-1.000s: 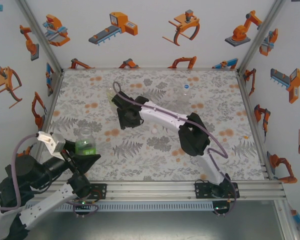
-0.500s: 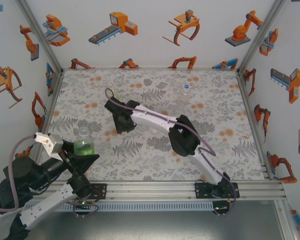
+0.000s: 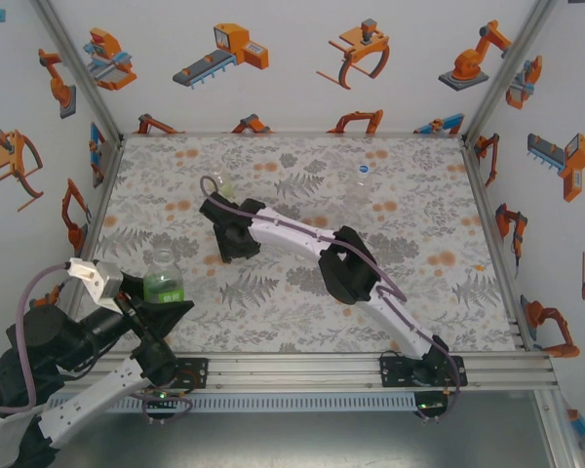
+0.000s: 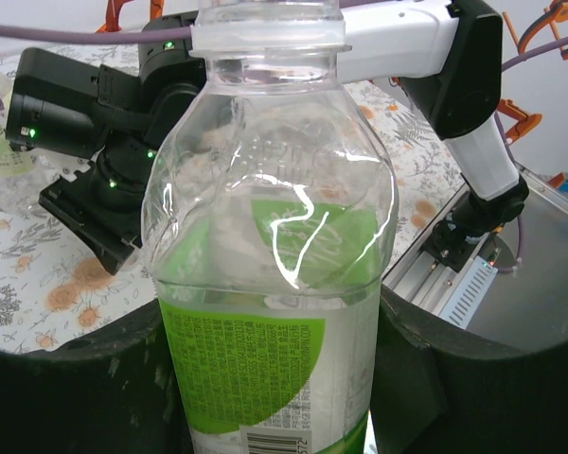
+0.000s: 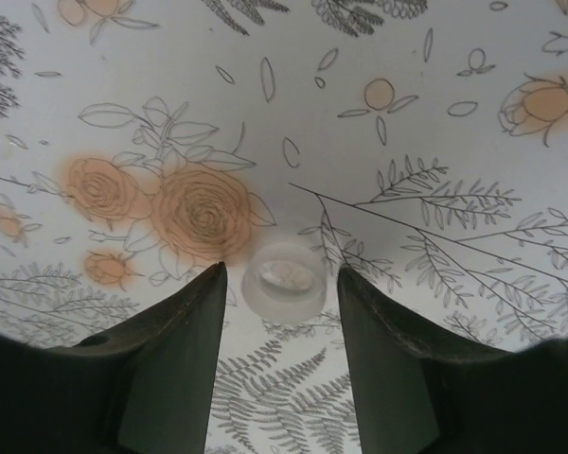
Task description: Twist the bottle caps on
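Right wrist view, and the right gripper is low over the floral table mat. Its jaws stand moderately apart, straddling the pale cap. The cap sits flat on the mat with a sliver of gap to each of the fingers, so nothing is gripped.

Over to the left wrist: the left gripper is clamped on the green bottle, dark pads pressed to both sides of the label and the bottle upright.

From the top camera, the green bottle stands in the left gripper at the near left. The right gripper and its cap are just beyond that bottle and a little to its right. The yellowish bottle is farther back from the green bottle. The colourless bottle is well away to its far right.
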Robot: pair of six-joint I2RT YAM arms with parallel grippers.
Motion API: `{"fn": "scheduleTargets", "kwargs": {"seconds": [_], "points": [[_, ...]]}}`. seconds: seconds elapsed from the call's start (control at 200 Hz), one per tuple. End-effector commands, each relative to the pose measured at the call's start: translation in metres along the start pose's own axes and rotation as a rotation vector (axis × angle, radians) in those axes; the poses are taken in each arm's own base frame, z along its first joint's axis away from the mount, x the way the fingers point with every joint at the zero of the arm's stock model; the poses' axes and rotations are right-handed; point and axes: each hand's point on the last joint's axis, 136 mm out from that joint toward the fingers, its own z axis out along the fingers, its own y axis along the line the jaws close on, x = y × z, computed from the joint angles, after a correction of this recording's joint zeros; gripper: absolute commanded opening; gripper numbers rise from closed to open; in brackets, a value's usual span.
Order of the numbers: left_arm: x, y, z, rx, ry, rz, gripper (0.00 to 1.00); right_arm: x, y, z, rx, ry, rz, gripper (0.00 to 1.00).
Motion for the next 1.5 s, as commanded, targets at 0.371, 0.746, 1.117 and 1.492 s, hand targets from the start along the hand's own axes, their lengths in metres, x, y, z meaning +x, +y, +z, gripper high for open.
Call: {"fn": "scheduleTargets", "kwargs": {"seconds": [0.371, 0.746, 1.117, 1.492], "points": [[-0.009, -0.002, -0.005, 0.009, -0.035, -0.034, 0.0, 0.008, -0.009, -0.018, 0.061, -0.006, -0.04, 0.38], [-0.005, -0.002, 0.013, 0.011, -0.03, -0.039, 0.0, 0.055, -0.076, -0.089, 0.104, -0.003, 0.046, 0.37], [0.019, -0.005, 0.063, 0.024, 0.069, -0.047, 0.0, 0.13, -0.183, -0.127, 0.134, -0.041, 0.226, 0.37], [0.031, -0.02, 0.11, 0.088, 0.144, -0.084, 0.0, 0.132, -0.183, -0.101, 0.117, 0.038, 0.195, 0.37]]}}
